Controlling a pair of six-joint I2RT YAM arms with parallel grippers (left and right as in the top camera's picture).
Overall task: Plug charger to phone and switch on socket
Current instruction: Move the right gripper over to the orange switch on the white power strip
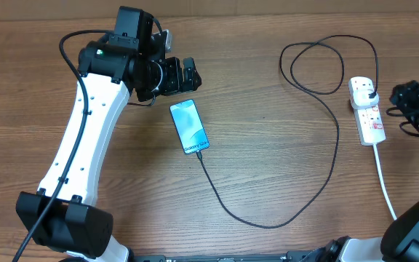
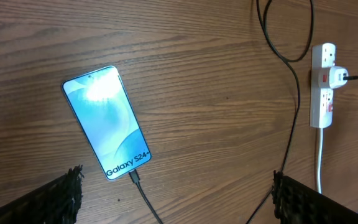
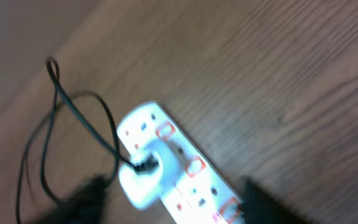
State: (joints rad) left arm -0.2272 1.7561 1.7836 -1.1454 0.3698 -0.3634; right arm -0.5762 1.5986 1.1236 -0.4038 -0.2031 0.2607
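Overhead: phone [image 1: 189, 126] near left gripper [image 1: 193, 73]

The phone [image 1: 189, 126] lies flat on the wooden desk [image 1: 268, 167], left of the middle, with its screen lit. The charger [image 1: 337, 145] meets the phone's near end. Its black cable runs near, bends to the right, goes far, makes a loop and ends at a plug in the socket [image 1: 372, 126] on the right. The left tool [image 1: 190, 73] hangs just beyond the phone's far end. The right tool [image 1: 404, 97] is just right of the socket.
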